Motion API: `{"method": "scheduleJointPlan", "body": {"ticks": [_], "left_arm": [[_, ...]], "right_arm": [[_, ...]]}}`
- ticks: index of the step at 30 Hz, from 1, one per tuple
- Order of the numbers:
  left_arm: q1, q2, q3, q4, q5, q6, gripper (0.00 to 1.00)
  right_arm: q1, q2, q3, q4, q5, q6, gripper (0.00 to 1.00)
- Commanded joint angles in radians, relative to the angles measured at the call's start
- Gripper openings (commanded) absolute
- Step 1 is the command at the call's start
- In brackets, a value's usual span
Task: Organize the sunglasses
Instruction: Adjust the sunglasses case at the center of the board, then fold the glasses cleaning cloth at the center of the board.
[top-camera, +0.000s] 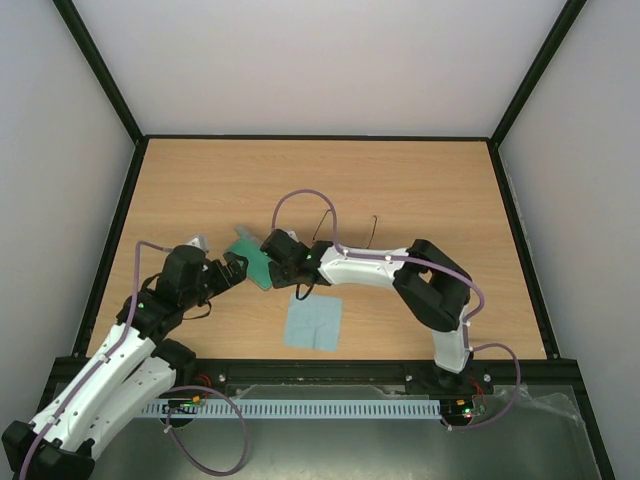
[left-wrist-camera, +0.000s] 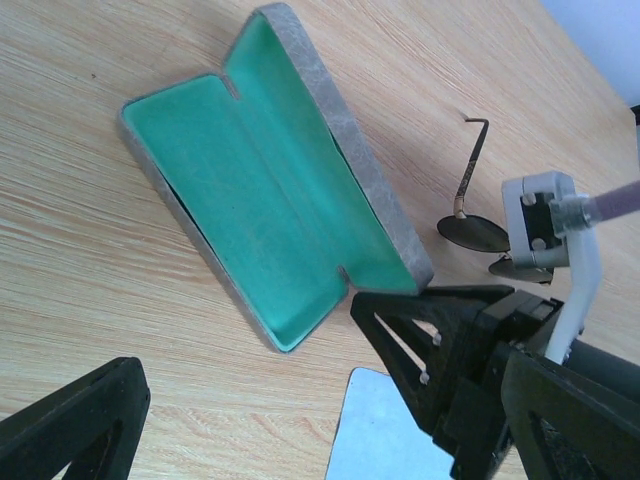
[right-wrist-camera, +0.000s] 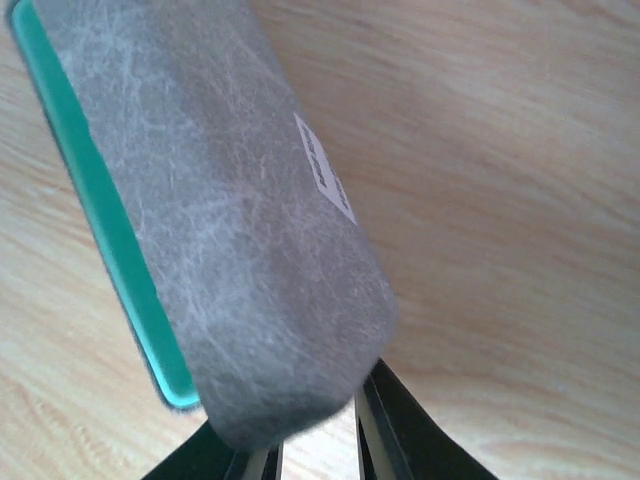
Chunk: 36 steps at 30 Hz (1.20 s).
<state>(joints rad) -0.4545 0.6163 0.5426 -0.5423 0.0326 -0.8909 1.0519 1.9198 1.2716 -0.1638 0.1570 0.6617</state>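
The right gripper (right-wrist-camera: 315, 445) is pressed onto the short end of the grey case (left-wrist-camera: 300, 200) lid and holds it open, green lining exposed. The left gripper (top-camera: 236, 268) is spread wide, holds nothing and sits just beside the case.

Step in hand, by judgement: case opened, sunglasses (left-wrist-camera: 472, 232) not yet loaded. They lie near the centre of the table (top-camera: 420, 180), just beyond the right arm (top-camera: 370, 265). The temples appear unfolded and point to the far edge. The lens-to-lens axis probably runs parallel to that edge, but the arm hides most of it.

The next move calls for fetching the frame and aligning it with the case's long axis.
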Motion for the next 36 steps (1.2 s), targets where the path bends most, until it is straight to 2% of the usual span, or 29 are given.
{"method": "scheduleJointPlan", "body": {"ticks": [1, 15, 19, 22, 27, 29, 32, 36], "left_arm": [[0.008, -0.013, 0.008, -0.018, 0.001, -0.003, 1.00], [0.010, -0.046, 0.015, -0.030, 0.007, 0.003, 0.99], [0.010, -0.052, 0.014, -0.035, 0.010, 0.002, 0.99], [0.010, -0.049, 0.014, -0.027, 0.027, 0.004, 1.00], [0.009, -0.014, 0.019, 0.031, 0.119, 0.019, 0.99], [0.008, 0.013, 0.024, 0.064, 0.163, 0.037, 0.99], [0.003, 0.061, 0.042, 0.075, 0.182, 0.064, 1.00], [-0.035, 0.126, 0.067, 0.076, 0.163, 0.089, 1.00]], "right_arm": [[-0.023, 0.058, 0.068, -0.065, 0.101, -0.061, 0.22], [-0.091, 0.157, 0.254, -0.081, 0.138, -0.188, 0.25], [-0.091, 0.120, 0.223, -0.078, 0.120, -0.188, 0.27], [-0.090, 0.008, 0.146, -0.070, 0.112, -0.178, 0.33], [-0.090, -0.252, 0.001, -0.118, 0.079, -0.166, 0.61], [-0.091, -0.381, -0.082, -0.140, 0.056, -0.144, 0.69], [-0.092, -0.542, -0.225, -0.177, 0.045, -0.086, 0.71], [-0.124, -0.698, -0.381, -0.216, -0.018, 0.014, 0.69]]}}
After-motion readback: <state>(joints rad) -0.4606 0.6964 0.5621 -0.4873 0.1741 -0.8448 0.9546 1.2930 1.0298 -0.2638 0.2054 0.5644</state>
